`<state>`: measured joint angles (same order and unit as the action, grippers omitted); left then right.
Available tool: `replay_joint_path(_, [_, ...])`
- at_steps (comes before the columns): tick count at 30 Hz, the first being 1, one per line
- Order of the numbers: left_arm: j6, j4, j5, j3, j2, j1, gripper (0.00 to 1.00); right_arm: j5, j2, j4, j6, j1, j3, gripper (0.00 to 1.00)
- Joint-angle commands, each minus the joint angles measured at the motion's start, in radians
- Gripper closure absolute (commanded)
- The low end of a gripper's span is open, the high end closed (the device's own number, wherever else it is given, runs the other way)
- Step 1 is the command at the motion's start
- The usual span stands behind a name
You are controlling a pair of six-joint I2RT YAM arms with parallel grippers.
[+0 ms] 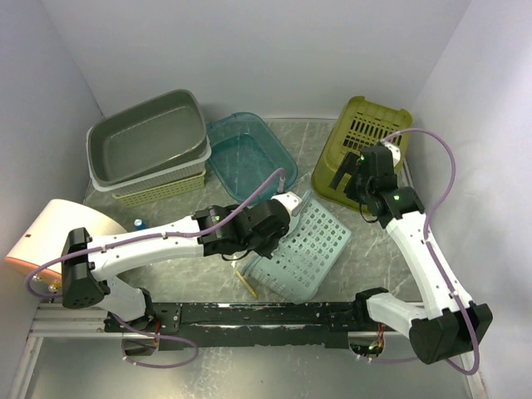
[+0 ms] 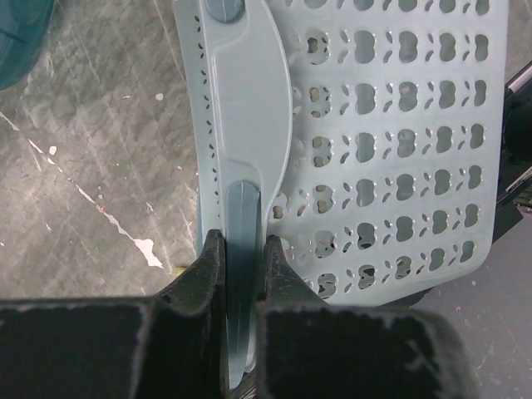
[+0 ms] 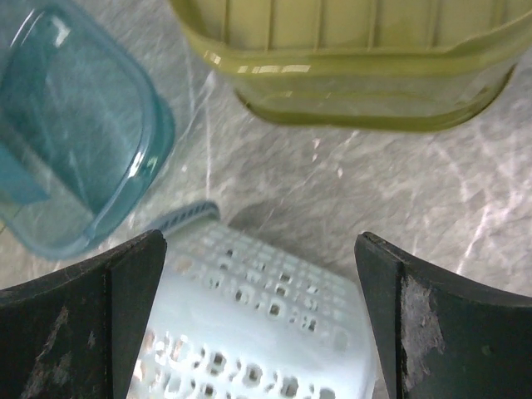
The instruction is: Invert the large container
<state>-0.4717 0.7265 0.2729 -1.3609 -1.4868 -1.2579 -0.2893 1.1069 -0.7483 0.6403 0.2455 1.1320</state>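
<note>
The large container [image 1: 314, 243] is a pale blue-green perforated basket, tipped on its side in the middle of the table with its holed wall facing up. My left gripper [image 1: 288, 208] is shut on its solid rim band [image 2: 249, 108]. In the left wrist view, both black fingers [image 2: 208, 266] press the band between them, with the gripper [image 2: 241, 243] at its near end. My right gripper [image 1: 349, 176] hangs open beside the olive basket. In the right wrist view its jaws [image 3: 259, 241] stand wide above the pale basket [image 3: 258, 324], touching nothing.
An olive slotted basket [image 1: 363, 141] lies at the back right. A clear teal tub [image 1: 247, 154] sits behind the left gripper. A grey tub stacked in a yellowish basket [image 1: 150, 141] stands at the back left. A yellow stick [image 1: 247, 283] lies near the rail.
</note>
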Motion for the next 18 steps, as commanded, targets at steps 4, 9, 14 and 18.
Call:
replay_joint_path(4, [0.002, -0.122, -0.148, 0.126, 0.088, 0.124, 0.93, 0.257, -0.126, -0.044, -0.002, -0.003, -0.077, 0.01])
replay_joint_path(9, [-0.013, -0.328, -0.484, 0.29, 0.208, 0.335, 0.93, 0.285, -0.187, -0.096, 0.024, -0.003, -0.069, 0.01])
replay_joint_path(14, [-0.018, -0.385, -0.649, 0.356, 0.239, 0.446, 0.93, 0.495, -0.247, -0.004, 0.102, -0.006, -0.169, 0.0])
replay_joint_path(18, [-0.017, -0.389, -0.665, 0.39, 0.236, 0.481, 0.93, 0.647, -0.296, 0.154, 0.193, -0.01, -0.29, 0.01])
